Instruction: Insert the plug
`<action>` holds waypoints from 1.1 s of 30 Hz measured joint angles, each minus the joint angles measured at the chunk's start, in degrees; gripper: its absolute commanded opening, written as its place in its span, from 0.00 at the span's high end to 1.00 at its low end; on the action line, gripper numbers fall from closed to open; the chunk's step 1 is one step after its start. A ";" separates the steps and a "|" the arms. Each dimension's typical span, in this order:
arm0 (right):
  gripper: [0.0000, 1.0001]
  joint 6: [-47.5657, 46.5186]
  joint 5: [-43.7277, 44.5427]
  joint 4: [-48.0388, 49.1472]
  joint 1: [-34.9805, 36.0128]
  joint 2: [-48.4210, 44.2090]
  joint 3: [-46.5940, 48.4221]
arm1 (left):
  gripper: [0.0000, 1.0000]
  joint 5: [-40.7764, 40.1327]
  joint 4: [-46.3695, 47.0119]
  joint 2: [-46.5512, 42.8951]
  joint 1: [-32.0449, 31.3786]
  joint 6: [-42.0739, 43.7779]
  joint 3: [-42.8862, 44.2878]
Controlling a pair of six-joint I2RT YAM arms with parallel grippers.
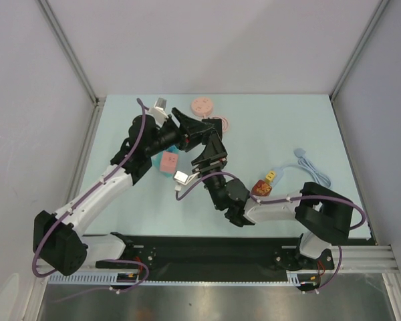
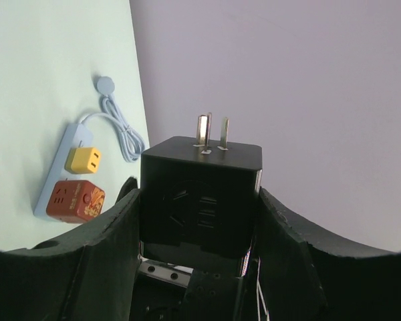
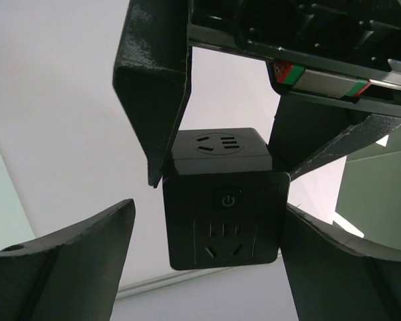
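Pale green desk boxed in by plain grey-white walls; black cube plug with three metal prongs up off the surface, well left of the light-blue power strip, left gripper jaws clamped on its sides, right gripper jaws spread wide either side, gripping nothing.
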 measured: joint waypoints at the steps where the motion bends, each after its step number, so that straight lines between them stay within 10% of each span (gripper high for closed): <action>1: 0.16 -0.22 -0.07 0.00 -0.15 0.20 0.09 | 1.00 -0.24 -0.17 -0.37 -0.11 0.00 -0.42; 6: 0.42 -1.42 -0.92 0.87 -0.96 1.42 0.57 | 1.00 -1.90 -1.81 -1.20 -0.79 0.33 -1.86; 10: 0.93 -0.72 -1.03 1.68 -1.14 2.14 1.14 | 0.98 -2.86 -1.53 -1.20 -0.83 0.57 -2.16; 11: 0.99 -0.70 -1.05 1.79 -1.25 2.36 1.31 | 0.82 -2.97 -1.42 -1.20 -0.83 0.57 -2.16; 18: 1.00 -0.66 -0.87 2.08 -1.33 2.86 1.66 | 0.17 -3.43 -1.38 -1.20 -0.83 1.25 -2.19; 33: 1.00 6.51 2.23 0.61 -1.36 1.40 -0.33 | 0.00 4.28 -2.16 -1.07 0.63 5.90 -1.84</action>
